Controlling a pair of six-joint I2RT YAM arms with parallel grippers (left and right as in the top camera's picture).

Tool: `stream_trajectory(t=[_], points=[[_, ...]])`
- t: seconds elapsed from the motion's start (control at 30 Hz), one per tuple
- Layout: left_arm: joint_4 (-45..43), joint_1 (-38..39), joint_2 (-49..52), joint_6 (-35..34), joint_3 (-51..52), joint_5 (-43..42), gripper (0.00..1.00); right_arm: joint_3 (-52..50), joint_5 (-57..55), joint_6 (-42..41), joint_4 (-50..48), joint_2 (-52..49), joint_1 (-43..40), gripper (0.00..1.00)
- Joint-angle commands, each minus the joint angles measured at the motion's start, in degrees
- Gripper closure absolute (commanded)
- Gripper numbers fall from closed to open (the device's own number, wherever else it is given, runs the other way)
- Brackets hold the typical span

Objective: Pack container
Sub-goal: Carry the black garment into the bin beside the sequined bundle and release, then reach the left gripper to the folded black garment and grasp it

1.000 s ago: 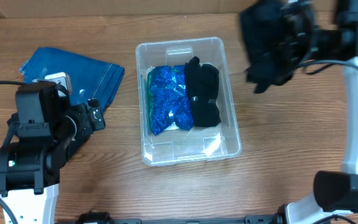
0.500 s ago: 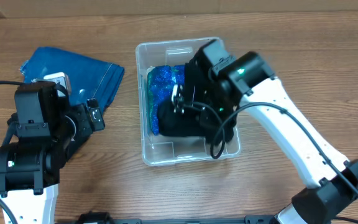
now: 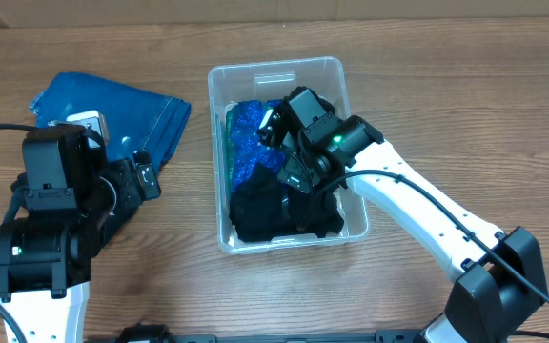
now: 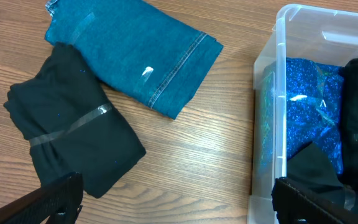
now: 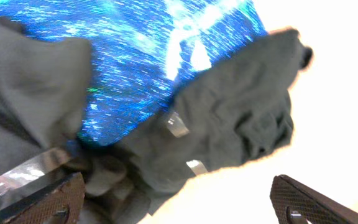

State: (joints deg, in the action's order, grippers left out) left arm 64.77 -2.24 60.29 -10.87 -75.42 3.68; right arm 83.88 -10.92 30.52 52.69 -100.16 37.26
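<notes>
Black cloth lies bunched at the near end of the clear container, which sits in the middle of the wooden surface, beside glittery blue fabric. The right tool is spread wide just above the cloth and holds nothing. A fold could snag on a finger as the arm lifts and be dragged over the rim. The left tool, also wide, hangs near the jeans and a taped black bundle. A second ago the right arm was outside the container, and the black cloth hung from its tool.
</notes>
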Motion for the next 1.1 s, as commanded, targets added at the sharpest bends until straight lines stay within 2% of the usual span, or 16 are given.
stream_trajectory(t=[0.0,0.07,0.1,0.2,0.3,0.37,0.4,0.47,0.57,0.67,0.77,0.9,0.97,1.07], points=[[-0.1,0.3,0.0,-1.2,-1.2,-0.5,0.00,0.5,4.5,-5.7,1.3,1.0,1.4,0.00],[-0.1,0.3,0.0,-1.1,-1.2,-0.5,0.00,0.5,16.6,-5.7,2.1,1.0,2.0,0.00],[-0.1,0.3,0.0,-1.1,-1.2,-0.5,0.00,0.7,18.4,-6.4,1.8,1.2,2.0,0.00],[-0.1,0.3,0.0,-1.1,-1.2,-0.1,0.00,5.6,14.2,-14.6,1.0,6.1,0.2,0.00],[-0.1,0.3,0.0,-1.1,-1.2,-0.1,0.00,10.9,12.2,-26.6,-1.4,14.6,-8.3,0.00],[0.9,0.3,0.0,-1.8,-1.2,3.1,0.00,11.2,18.7,-31.8,0.2,19.4,-17.8,0.00],[2.1,-1.5,0.0,-5.3,-1.2,8.1,0.00,11.2,21.6,-31.9,4.2,21.2,-24.7,0.00],[3.0,-7.6,0.4,-6.1,-1.2,9.1,0.00,11.2,21.6,-32.3,9.2,21.7,-31.4,0.00],[3.7,-25.3,3.8,-5.9,-1.1,-0.6,0.00,10.3,24.1,-32.7,12.7,21.6,-37.8,0.00],[3.5,-36.9,10.8,-5.9,0.2,-3.9,0.00,10.3,24.5,-32.7,12.7,21.6,-38.8,0.00],[0.1,-42.1,20.6,-5.9,1.6,-3.7,0.00,10.3,24.5,-32.7,12.8,21.6,-38.8,0.00],[-5.8,-42.4,32.8,-0.7,1.6,-6.2,0.00,10.3,24.5,-32.7,12.9,21.6,-38.8,0.00],[-9.9,-42.3,39.5,5.7,1.6,-12.5,0.00,10.3,24.5,-32.6,12.9,21.6,-38.8,0.00],[-12.9,-42.3,46.0,9.6,1.6,-16.0,0.00,10.3,24.5,-32.2,13.0,21.6,-38.8,0.00]])
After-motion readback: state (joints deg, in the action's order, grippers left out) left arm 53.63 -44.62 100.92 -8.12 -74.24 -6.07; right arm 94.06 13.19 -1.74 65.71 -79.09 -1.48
